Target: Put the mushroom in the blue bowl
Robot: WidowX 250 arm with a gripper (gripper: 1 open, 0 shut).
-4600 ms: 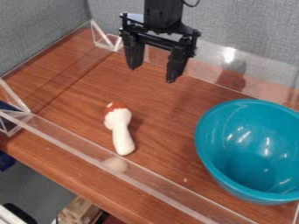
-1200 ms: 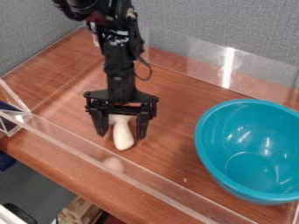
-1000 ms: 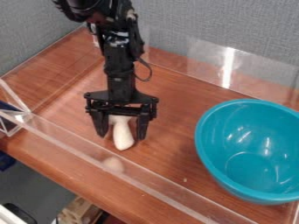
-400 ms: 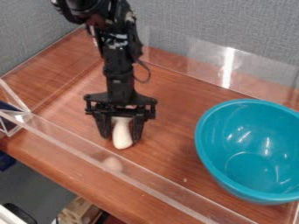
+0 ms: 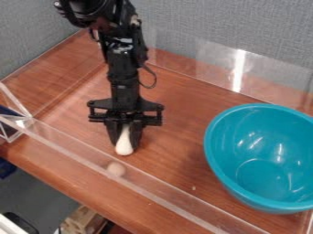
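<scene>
The pincer (image 5: 124, 128) is black. The mushroom (image 5: 124, 143) shows cream-white. The bowl (image 5: 259, 155) is glossy teal-blue. The counter (image 5: 184, 91) is reddish-brown wood with darker grain. The wall (image 5: 221, 23) is speckled grey.

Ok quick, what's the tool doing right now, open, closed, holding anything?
Tool: closed on the mushroom, which sits on the table.

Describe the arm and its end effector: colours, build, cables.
The slim black robot arm is built of blocky jointed segments with dark cables looped near its top. Its black end effector has a flat crossbar carrying two narrow, straight fingers. No markings are legible.
</scene>
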